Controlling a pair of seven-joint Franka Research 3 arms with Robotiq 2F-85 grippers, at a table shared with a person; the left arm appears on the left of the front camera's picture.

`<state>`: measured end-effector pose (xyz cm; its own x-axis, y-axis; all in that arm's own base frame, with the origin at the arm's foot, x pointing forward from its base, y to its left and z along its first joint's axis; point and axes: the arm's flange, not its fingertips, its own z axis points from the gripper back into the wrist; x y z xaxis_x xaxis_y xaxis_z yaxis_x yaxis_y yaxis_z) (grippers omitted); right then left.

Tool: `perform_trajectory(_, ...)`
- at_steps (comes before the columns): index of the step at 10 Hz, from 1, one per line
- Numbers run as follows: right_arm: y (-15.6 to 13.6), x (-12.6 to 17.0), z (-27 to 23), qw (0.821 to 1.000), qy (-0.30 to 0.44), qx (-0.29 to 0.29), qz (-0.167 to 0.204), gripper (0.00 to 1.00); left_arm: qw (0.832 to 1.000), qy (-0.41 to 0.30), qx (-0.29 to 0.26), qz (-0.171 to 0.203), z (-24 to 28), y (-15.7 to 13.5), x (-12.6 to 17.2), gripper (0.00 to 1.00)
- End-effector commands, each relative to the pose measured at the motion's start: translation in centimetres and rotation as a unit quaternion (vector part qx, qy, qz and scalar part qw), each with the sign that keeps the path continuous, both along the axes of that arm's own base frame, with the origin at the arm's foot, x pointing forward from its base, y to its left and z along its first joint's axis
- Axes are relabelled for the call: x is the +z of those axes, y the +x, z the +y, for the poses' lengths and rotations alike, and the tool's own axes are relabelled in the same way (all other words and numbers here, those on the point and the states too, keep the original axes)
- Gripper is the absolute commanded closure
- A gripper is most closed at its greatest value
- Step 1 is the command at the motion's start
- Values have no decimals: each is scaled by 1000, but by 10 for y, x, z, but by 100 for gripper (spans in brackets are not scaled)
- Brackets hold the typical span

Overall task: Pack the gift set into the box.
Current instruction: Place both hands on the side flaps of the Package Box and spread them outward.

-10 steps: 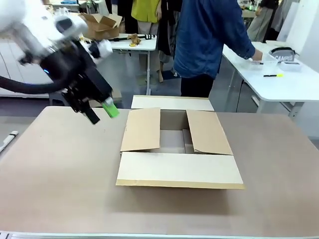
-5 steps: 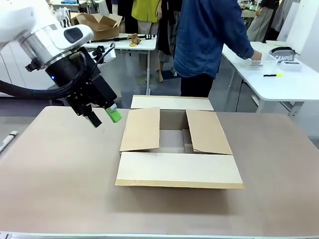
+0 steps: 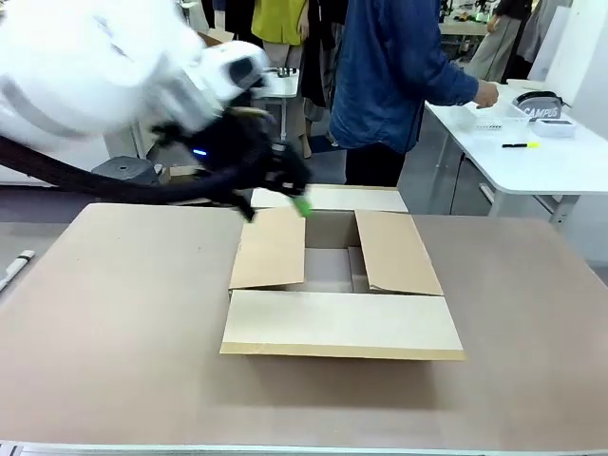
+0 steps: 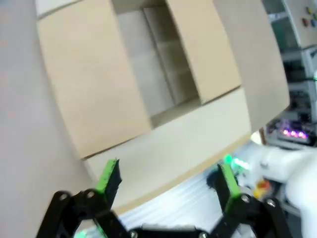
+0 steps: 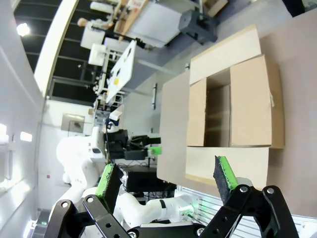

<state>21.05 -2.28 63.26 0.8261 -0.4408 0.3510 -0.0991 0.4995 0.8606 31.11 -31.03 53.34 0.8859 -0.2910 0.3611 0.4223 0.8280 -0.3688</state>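
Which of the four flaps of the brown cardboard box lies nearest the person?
The long far flap, folded outward toward the person; the other long flap lies on the robot's side.

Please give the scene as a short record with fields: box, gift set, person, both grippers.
box: on the table, side flaps partly over the opening
gift set: not in sight
person's hand: beside the white basket
left gripper: jaws open, empty, by the box's far left corner
right gripper: jaws open, empty, away from the box

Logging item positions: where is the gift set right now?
The gift set is not in sight in any view.
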Motion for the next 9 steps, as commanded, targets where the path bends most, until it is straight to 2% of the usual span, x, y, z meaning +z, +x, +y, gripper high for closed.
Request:
perform_trajectory(1,3,2,2,1000,3,7,-11,0,995,86,49,-8,-60,15,-19,0)
perform_trajectory(4,3,2,2,1000,3,7,-11,0,976,206,69,-21,-117,25,-49,0)
perform_trajectory(9,3,2,2,1000,3,7,-11,0,932,335,128,-60,-144,53,-98,0)
